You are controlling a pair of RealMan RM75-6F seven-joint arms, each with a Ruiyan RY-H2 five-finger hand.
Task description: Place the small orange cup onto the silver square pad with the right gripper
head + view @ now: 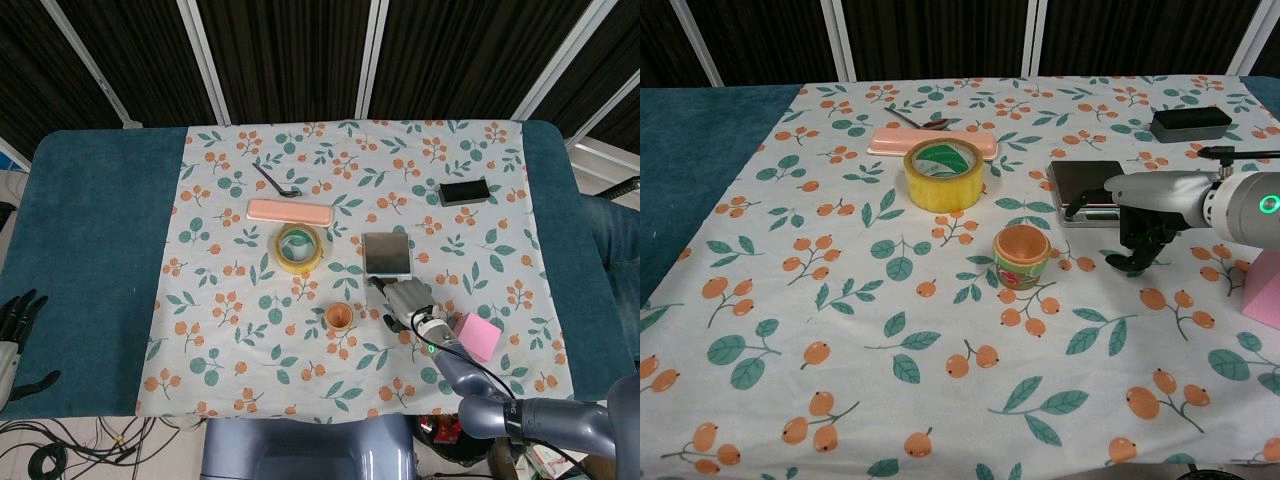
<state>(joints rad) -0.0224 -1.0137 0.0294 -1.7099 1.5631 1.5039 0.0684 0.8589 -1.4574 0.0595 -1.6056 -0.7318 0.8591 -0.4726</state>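
The small orange cup [339,318] [1021,256] stands upright on the floral cloth, near the front middle. Behind and to its right lies the silver square pad [387,254] [1088,186], with nothing on it. My right hand [405,302] [1144,222] hovers just in front of the pad and to the right of the cup, fingers curled downward, holding nothing and clear of the cup. My left hand [17,325] hovers over the table's left front corner, fingers spread and empty; only the head view shows it.
A yellow tape roll [299,247] [944,173] sits behind the cup, a pink flat case [290,212] and a black spoon [275,182] beyond it. A black box [464,192] lies far right. A pink block [477,335] sits beside my right wrist.
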